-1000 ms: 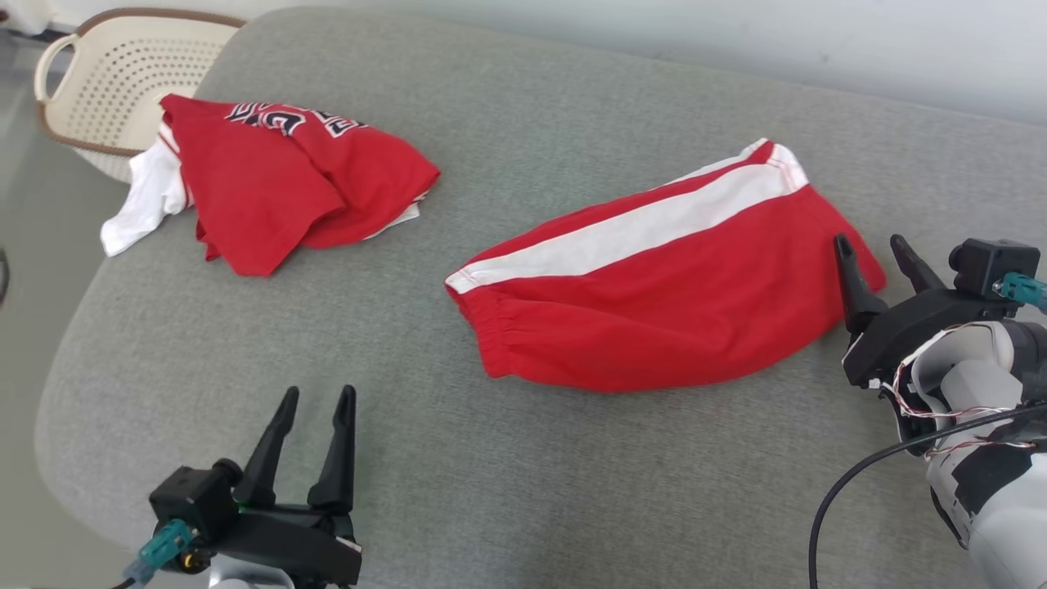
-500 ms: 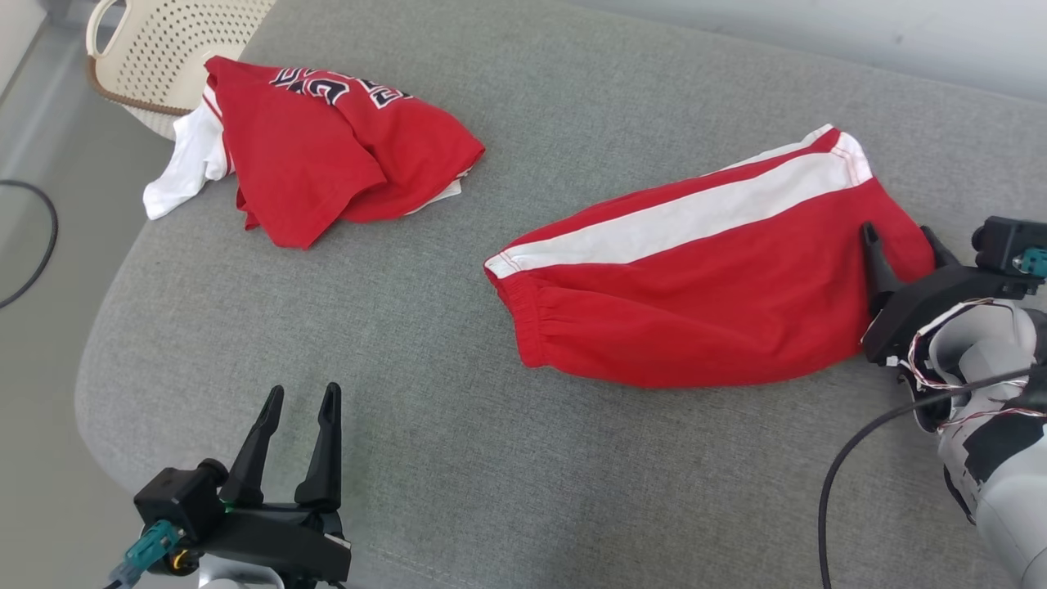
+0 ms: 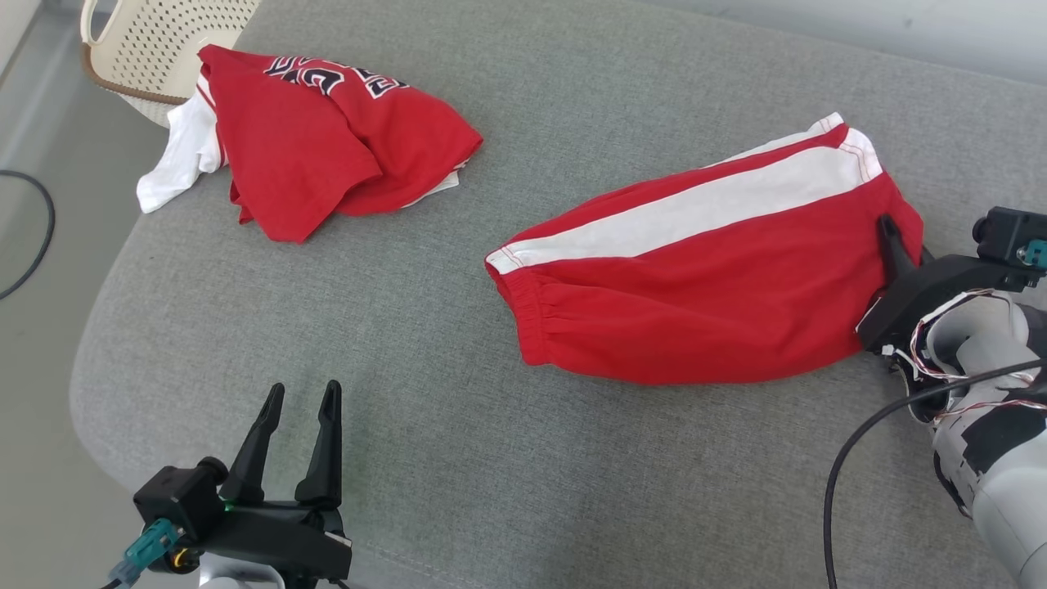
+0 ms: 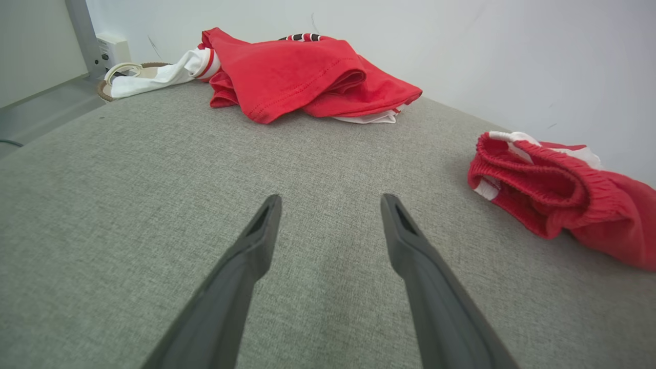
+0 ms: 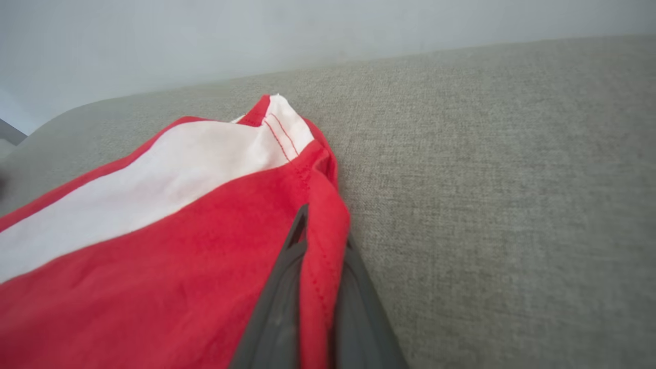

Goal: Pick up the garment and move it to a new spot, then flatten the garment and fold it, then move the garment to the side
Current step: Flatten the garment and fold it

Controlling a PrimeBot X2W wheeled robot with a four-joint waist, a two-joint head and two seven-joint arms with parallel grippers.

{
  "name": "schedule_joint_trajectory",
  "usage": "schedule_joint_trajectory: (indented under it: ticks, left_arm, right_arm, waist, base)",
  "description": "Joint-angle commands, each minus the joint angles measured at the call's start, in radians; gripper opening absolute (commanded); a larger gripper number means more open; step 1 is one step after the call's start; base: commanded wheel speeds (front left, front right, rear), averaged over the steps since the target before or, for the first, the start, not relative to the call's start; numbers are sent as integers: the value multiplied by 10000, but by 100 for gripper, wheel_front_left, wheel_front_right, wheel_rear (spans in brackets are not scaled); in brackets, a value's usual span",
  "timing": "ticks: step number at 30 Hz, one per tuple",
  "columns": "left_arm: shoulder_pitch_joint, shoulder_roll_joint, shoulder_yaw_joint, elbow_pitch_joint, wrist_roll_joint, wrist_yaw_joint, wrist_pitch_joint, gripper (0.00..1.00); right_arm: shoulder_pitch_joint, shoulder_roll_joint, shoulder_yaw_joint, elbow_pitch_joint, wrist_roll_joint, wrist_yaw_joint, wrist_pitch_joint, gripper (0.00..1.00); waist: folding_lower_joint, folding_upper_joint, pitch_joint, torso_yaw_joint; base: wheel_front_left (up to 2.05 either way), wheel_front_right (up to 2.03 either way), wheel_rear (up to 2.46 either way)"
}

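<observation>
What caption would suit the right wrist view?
Right claw pinching the hem of red shorts on a grey cushion.

Matte black claws, pale grey arm.
Two long, tapering dark fingers [image 3: 260, 442] on left claw [image 3: 303, 388] and right claw [image 3: 893, 233] alike; boxy black wrist block [image 3: 184, 499] with a teal plug [image 3: 154, 546] behind each; glossy pale grey forearm [image 3: 1002, 507] with black panel [image 3: 994, 446], strung with thin red-and-white wires [image 3: 924, 360] and one looping black cable [image 3: 842, 466].

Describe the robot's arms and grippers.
The left gripper and right gripper each have two long tapering black fingers on a black base with a teal plug. The right forearm is pale grey, with thin red-and-white wires and a black cable.
</observation>
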Motion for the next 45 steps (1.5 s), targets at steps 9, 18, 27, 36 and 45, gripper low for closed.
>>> schedule_joint_trajectory:
  ticks: [9, 18, 27, 36, 45]
  left_arm:
    - [156, 5, 9, -43, -40, -2, -11, 100]
    - [404, 6, -29, 68, 106, -2, -11, 100]
    - [669, 6, 40, 170, 172, -2, -9, 100]
    - [934, 6, 113, 234, 59, -2, -9, 100]
    - [1033, 7, -17, 232, -130, -2, -11, 100]
  right_arm:
    - [855, -78, -158, -594, 803, -3, -442, 0]
    - [2111, -190, -1043, -1671, 1011, -3, -494, 0]
    - [3676, 69, -2044, -2751, 605, -3, -498, 0]
    - [5036, 193, -3308, -4036, -20, -3, -499, 0]
    - [5206, 222, -3185, -5313, -999, -1, -498, 0]
  waist:
    - [0, 1, -384, -486]
    - [0, 1, -1174, -1393]
    - [0, 1, -1886, -2521]
    - [0, 1, -2390, -3226]
    - [0, 1, -2462, -3173]
  base:
    - [0, 0, 0]
    - [0, 0, 0]
    - [0, 0, 0]
    - [0, 0, 0]
    - [0, 0, 0]
